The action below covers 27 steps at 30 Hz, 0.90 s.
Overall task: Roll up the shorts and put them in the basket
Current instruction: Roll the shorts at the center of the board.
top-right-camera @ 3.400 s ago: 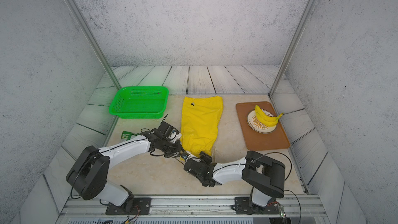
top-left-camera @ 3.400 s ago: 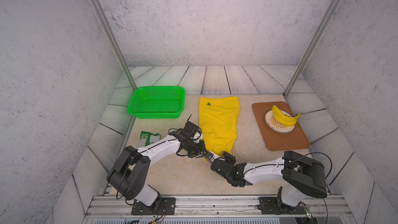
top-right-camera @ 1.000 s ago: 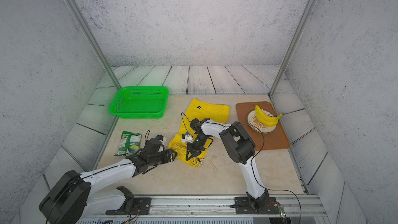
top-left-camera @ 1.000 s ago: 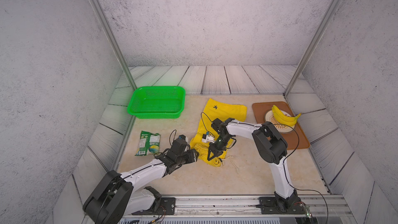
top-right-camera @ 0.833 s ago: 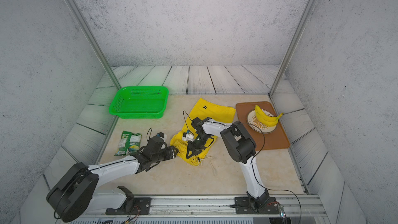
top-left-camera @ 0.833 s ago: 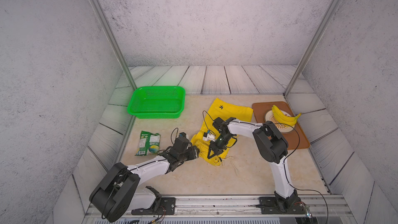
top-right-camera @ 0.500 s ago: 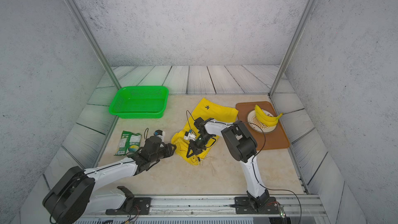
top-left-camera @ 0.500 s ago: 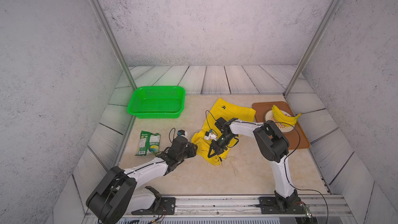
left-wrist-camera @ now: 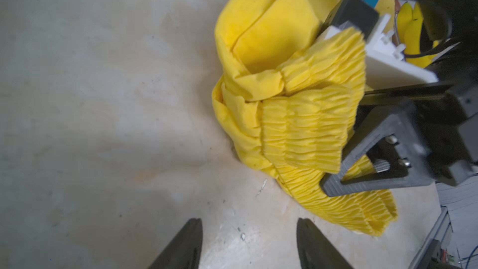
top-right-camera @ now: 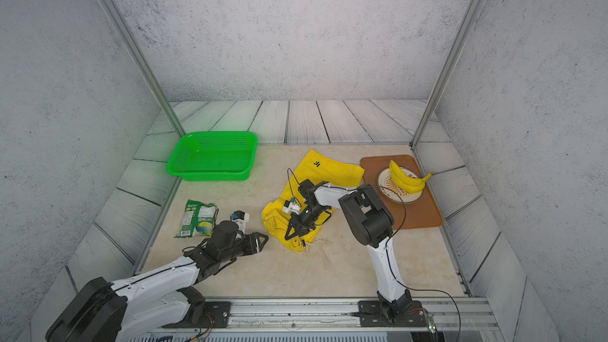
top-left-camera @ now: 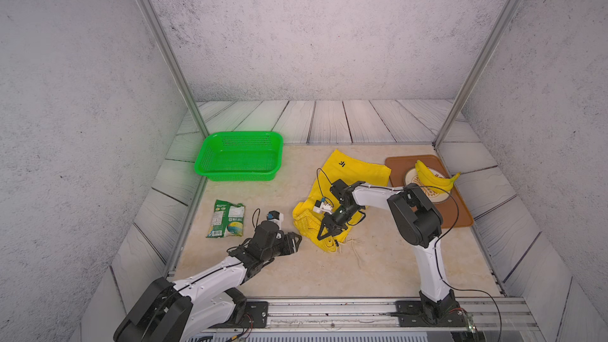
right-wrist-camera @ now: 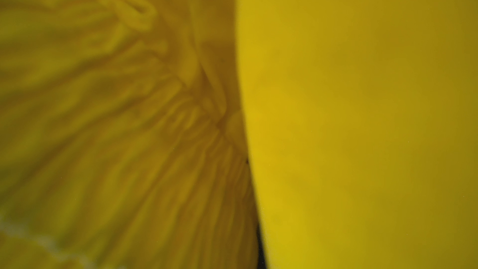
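Right gripper tight on ribbed waistband of crumpled yellow shorts; left gripper agape, empty.

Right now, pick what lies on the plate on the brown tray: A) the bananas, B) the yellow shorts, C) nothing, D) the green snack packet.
A: the bananas lie on the plate, which sits on the brown tray.
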{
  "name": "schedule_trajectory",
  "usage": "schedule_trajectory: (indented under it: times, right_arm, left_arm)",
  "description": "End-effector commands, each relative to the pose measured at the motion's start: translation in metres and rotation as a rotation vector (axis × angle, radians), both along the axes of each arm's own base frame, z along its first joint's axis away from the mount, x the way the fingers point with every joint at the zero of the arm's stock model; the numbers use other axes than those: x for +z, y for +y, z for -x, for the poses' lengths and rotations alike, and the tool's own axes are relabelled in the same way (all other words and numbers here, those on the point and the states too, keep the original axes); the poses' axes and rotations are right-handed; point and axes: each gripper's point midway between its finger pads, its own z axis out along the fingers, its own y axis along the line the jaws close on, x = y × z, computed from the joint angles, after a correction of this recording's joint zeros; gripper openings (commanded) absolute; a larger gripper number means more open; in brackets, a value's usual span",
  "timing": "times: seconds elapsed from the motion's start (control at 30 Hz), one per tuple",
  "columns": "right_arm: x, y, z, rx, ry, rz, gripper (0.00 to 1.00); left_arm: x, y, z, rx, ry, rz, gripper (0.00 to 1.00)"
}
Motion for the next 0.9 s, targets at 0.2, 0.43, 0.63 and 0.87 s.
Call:
schedule_trajectory:
  times: [0.2, 0.43, 0.63, 0.87]
  right_arm:
    - [-0.019, -0.002, -0.004, -0.009, -0.002, 0.012, 0.00]
    - [-0.026, -0.003, -0.002, -0.004, 0.017, 0.011, 0.00]
    - [-0.032, -0.004, 0.000, -0.004, 0.031, 0.010, 0.00]
    - [-0.037, -0.007, 0.004, -0.003, 0.036, 0.018, 0.04]
  left_arm:
    - [0.011, -0.026, -0.038, -0.005, -0.116, 0.068, 0.69]
    - [0.007, -0.030, -0.062, 0.022, -0.141, 0.037, 0.70]
    - [-0.019, -0.027, -0.081, 0.090, -0.076, 0.030, 0.71]
    - [-0.071, -0.028, -0.087, 0.149, 0.119, 0.067, 0.58]
